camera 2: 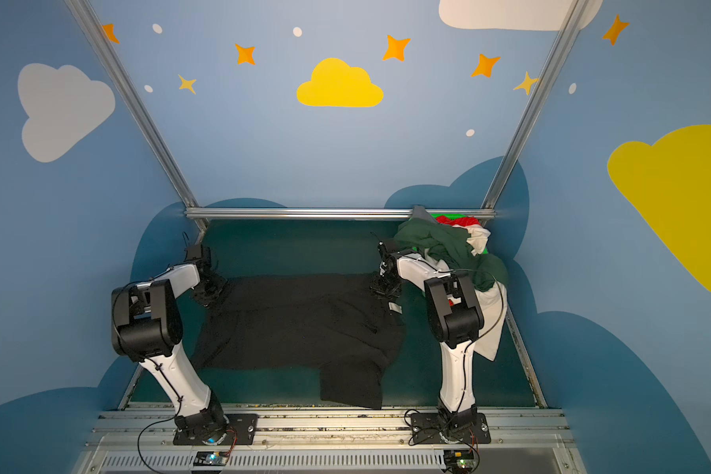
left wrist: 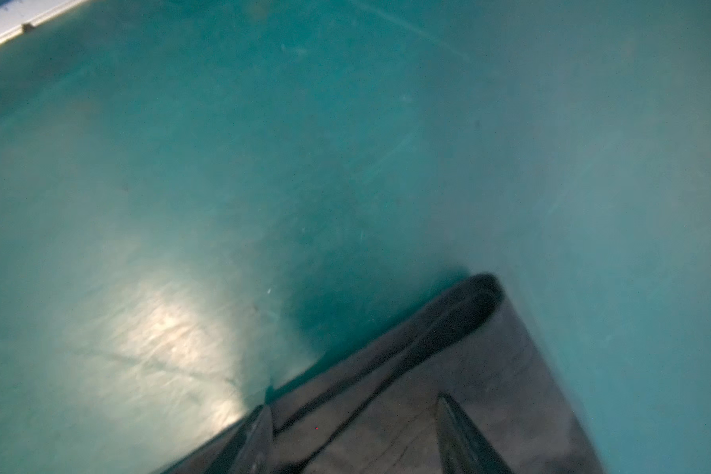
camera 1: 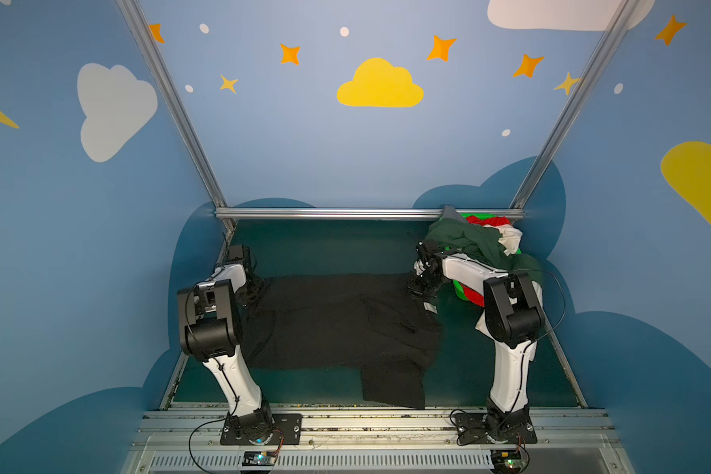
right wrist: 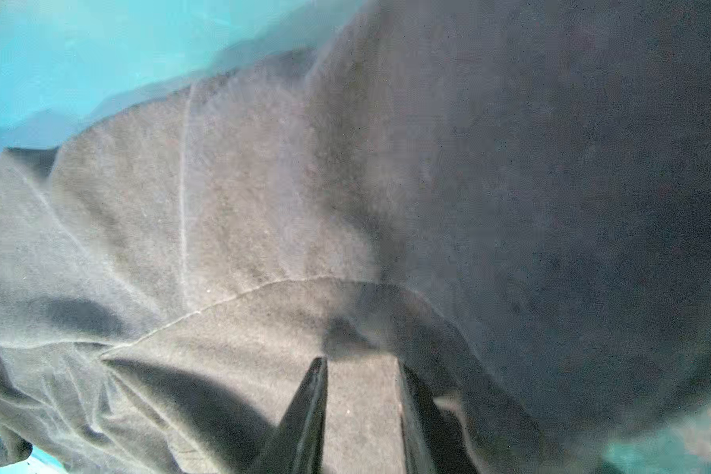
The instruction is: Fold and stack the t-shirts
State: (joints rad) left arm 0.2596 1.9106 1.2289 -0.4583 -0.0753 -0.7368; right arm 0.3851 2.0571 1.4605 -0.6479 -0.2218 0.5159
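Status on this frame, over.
Left end effector open over far left corner of black t-shirt. Right end effector partly open over its far right corner. Shirt spread out, far side folded in. Nothing in the way.

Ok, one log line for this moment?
black t-shirt: spread on table | left gripper: open over far corner | right gripper: partly open over opposite far corner | other shirts: heaped on basket

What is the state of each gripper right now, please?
Left gripper: open, jaws apart over the black t-shirt corner.
Right gripper: partly open over the black t-shirt.
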